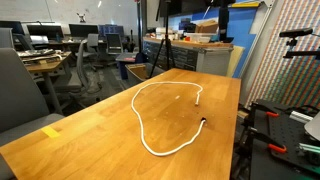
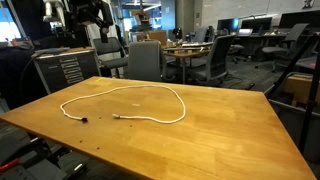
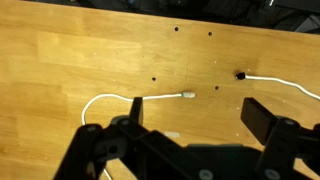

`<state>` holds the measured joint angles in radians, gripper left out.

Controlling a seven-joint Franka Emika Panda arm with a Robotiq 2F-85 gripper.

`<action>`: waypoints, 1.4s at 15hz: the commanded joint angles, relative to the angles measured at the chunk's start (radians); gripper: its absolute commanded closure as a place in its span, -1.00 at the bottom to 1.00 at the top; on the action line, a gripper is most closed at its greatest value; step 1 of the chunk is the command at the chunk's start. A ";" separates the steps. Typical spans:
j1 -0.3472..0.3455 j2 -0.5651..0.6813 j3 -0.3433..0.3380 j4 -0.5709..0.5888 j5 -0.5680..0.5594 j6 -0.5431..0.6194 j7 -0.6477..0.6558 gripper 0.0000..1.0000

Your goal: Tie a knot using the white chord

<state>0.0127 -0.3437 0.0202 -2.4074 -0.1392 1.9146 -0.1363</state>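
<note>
- gripper (image 3: 196, 122) at the bottom of the wrist view, jaws wide apart, holding nothing, above the desk (image 3: 80, 60).
- white chord (image 3: 150, 99) lies flat mid-frame; one tip points right, the other points left from the right edge.
- in both exterior views the chord forms an open loop mid-desk (image 1: 134, 105) (image 2: 140, 87); in the second it is stretched left to right.

no readable text, labels, brands, numbers or signs in any view
</note>
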 commanded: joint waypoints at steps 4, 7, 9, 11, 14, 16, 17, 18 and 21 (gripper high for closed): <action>0.006 -0.001 -0.005 0.014 -0.002 -0.001 0.002 -1.00; 0.006 -0.001 -0.005 0.016 -0.002 -0.001 0.002 -1.00; 0.005 -0.011 0.022 0.008 -0.065 0.048 0.037 -1.00; 0.027 0.005 0.076 0.020 -0.152 0.077 0.069 -1.00; 0.102 0.013 0.175 0.022 -0.187 0.146 0.133 -1.00; 0.160 0.024 0.201 0.041 -0.113 0.227 0.129 -1.00; 0.185 0.038 0.201 0.052 -0.074 0.260 0.095 -1.00; 0.160 0.018 0.203 0.022 -0.120 0.208 0.127 -1.00; 0.191 0.024 0.214 0.034 -0.090 0.235 0.123 -1.00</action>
<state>0.2024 -0.3200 0.2347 -2.3756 -0.2294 2.1527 -0.0134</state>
